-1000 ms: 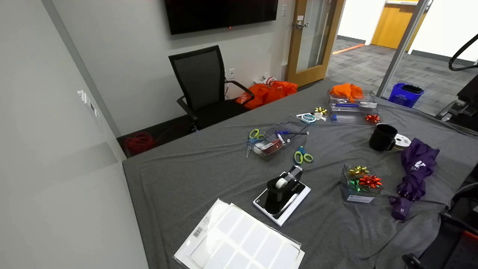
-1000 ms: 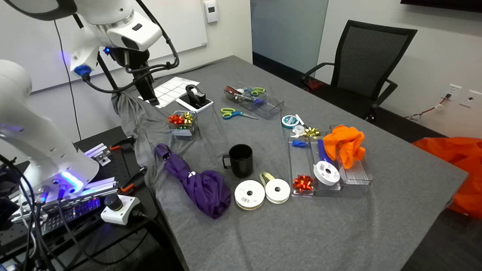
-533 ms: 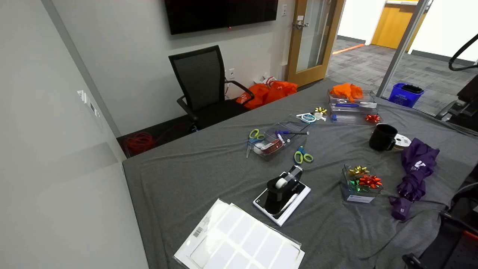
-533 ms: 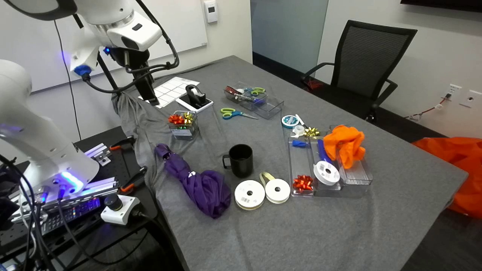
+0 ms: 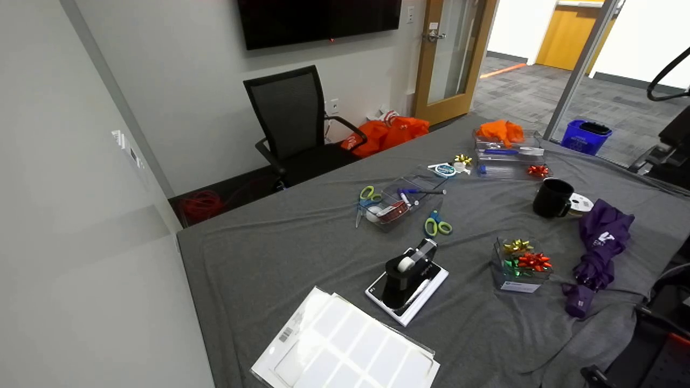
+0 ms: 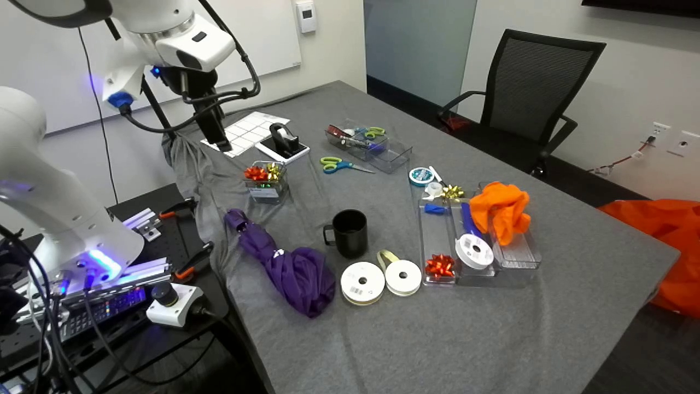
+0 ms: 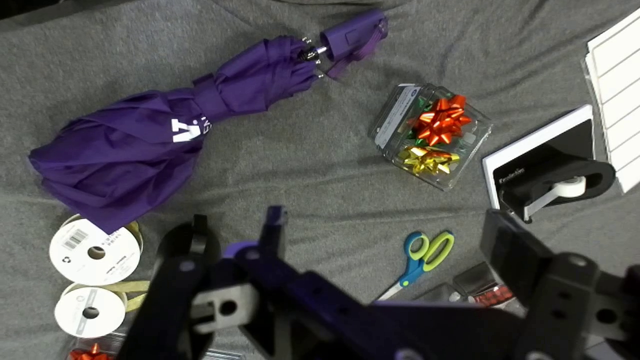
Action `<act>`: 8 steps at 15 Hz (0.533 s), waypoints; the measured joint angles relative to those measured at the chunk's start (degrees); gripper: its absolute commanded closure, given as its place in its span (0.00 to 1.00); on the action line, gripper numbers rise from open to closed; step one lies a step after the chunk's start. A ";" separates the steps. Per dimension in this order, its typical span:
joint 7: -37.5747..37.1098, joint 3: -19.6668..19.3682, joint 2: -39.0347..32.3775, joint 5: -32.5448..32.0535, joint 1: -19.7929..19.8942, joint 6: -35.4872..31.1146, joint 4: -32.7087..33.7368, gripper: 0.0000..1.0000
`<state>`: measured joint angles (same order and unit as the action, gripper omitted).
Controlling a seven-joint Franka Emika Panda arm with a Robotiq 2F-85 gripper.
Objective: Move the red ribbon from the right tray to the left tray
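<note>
I have the gripper (image 7: 385, 222) hanging above the counter (image 6: 465, 334), near the edge by the arm (image 6: 65, 219), its two fingers (image 7: 515, 250) spread wide. The red ribbon (image 6: 440, 266) lies at one end of the right tray (image 6: 437, 235), toward the corner by the orange bag (image 6: 667, 227), while the left tray (image 6: 395, 157) sits toward the edge by the chair (image 6: 538, 93); a second red bow (image 7: 442, 120) shares the box (image 7: 392, 120), near the arm's edge, with one gold bow (image 7: 430, 159). I count three white spools (image 6: 353, 282), two pairs of scissors (image 7: 414, 269) near the left tray, one mug (image 6: 350, 233), and one umbrella (image 7: 140, 135) by the arm's edge.
</note>
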<state>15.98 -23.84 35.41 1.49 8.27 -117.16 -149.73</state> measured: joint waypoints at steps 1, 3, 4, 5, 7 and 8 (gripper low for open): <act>-0.49 0.12 -0.10 0.07 0.00 -0.40 0.24 0.00; -1.96 0.54 -0.82 0.17 0.00 -2.31 1.19 0.00; -2.69 0.85 -1.57 0.35 -0.01 -3.55 2.00 0.00; -3.32 1.22 -2.59 0.66 -0.06 -5.03 2.99 0.00; -4.09 2.20 -5.60 2.06 -0.29 -8.35 5.57 0.00; -4.52 2.76 -7.60 2.84 -0.50 -9.85 7.17 0.00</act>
<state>11.46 -21.08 27.80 4.34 7.77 -127.01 -142.57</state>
